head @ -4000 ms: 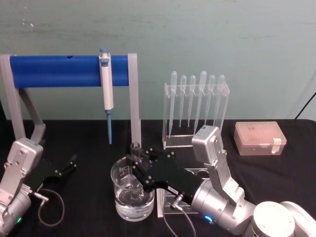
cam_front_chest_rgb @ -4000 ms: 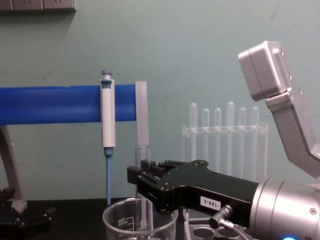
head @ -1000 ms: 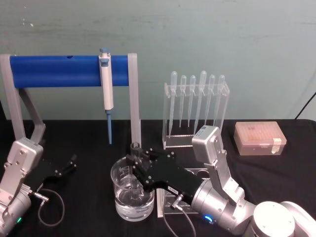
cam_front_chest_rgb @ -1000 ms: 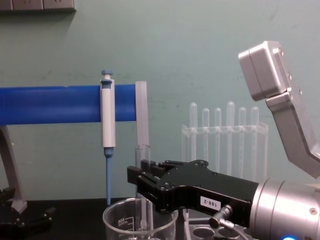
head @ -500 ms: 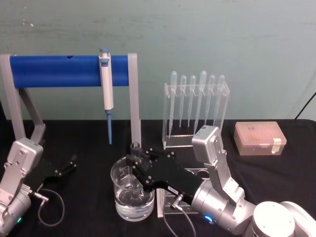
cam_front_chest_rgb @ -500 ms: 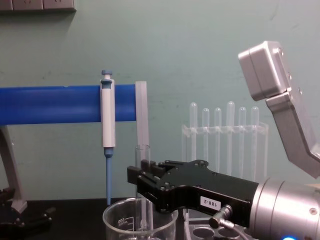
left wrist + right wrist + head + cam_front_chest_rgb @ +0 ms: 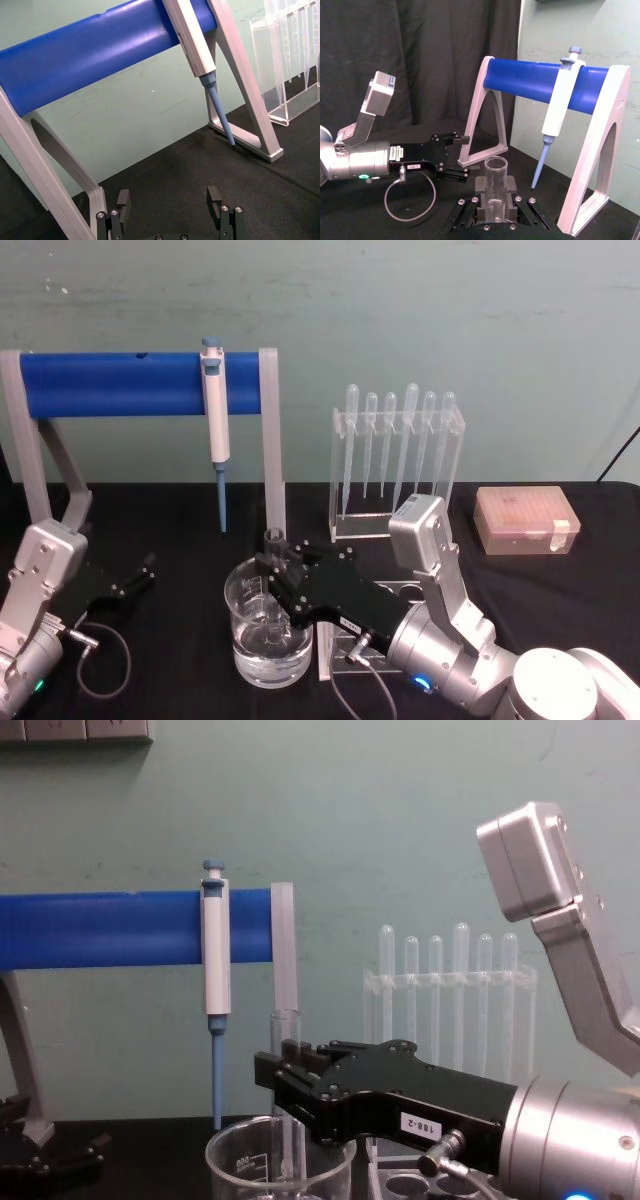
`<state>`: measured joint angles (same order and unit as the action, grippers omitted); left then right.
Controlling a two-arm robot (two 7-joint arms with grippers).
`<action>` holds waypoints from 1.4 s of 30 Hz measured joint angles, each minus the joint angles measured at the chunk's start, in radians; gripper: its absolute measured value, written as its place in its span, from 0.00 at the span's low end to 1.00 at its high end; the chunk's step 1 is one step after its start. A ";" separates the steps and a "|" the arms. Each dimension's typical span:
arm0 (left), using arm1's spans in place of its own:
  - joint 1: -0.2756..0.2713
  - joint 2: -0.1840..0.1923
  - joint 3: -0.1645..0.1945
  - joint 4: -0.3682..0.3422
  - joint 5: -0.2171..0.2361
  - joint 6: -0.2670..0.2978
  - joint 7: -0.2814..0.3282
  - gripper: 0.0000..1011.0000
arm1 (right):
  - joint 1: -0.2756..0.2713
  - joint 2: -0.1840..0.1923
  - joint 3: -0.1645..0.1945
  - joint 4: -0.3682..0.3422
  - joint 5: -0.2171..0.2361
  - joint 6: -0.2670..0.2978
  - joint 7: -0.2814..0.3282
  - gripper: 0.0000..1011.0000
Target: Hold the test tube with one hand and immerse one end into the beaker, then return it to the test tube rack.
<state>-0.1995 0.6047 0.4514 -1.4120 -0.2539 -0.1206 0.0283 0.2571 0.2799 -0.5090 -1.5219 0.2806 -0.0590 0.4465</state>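
Observation:
My right gripper, black with a "188-2" label, is shut on the test tube, a clear glass cylinder held upright. The tube's lower end reaches down inside the beaker, which holds some clear liquid. From the side, the test tube rises above the right gripper and passes below the beaker rim. In the right wrist view the test tube sits clamped between the two fingers. My left gripper is parked above the table at the left, open and holding nothing.
A blue bar stand carries a white and blue micropipette behind the beaker. A clear rack of slim pipettes stands at the back, a tip box to the right. A holed rack lies beneath my right arm.

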 joint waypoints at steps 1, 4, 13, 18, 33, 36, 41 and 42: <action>0.000 0.000 0.000 0.000 0.000 0.000 0.000 0.99 | 0.000 0.000 0.000 0.000 0.000 0.000 0.000 0.22; 0.000 0.000 0.000 0.000 0.000 0.000 0.000 0.99 | 0.000 0.000 0.000 0.000 0.000 0.000 0.000 0.22; 0.000 0.000 0.000 0.000 0.000 0.000 0.000 0.99 | 0.000 0.000 0.000 0.000 0.000 0.000 0.000 0.22; 0.000 0.000 0.000 0.000 0.000 0.000 0.000 0.99 | 0.000 0.000 0.000 0.000 0.000 0.000 0.000 0.22; 0.000 0.000 0.000 0.000 0.000 0.000 0.000 0.99 | 0.000 0.000 0.000 0.000 0.000 0.000 0.000 0.22; 0.000 0.000 0.000 0.000 0.000 0.000 0.000 0.99 | 0.000 0.000 0.000 0.000 0.000 0.000 0.000 0.22; 0.000 0.000 0.000 0.000 0.000 0.000 0.000 0.99 | 0.000 0.000 0.000 0.000 0.000 0.000 0.000 0.22; 0.000 0.000 0.000 0.000 0.000 0.000 0.000 0.99 | 0.000 0.000 0.000 0.000 0.000 0.000 0.000 0.22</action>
<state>-0.1995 0.6047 0.4514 -1.4120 -0.2539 -0.1205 0.0283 0.2571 0.2799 -0.5090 -1.5219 0.2806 -0.0590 0.4465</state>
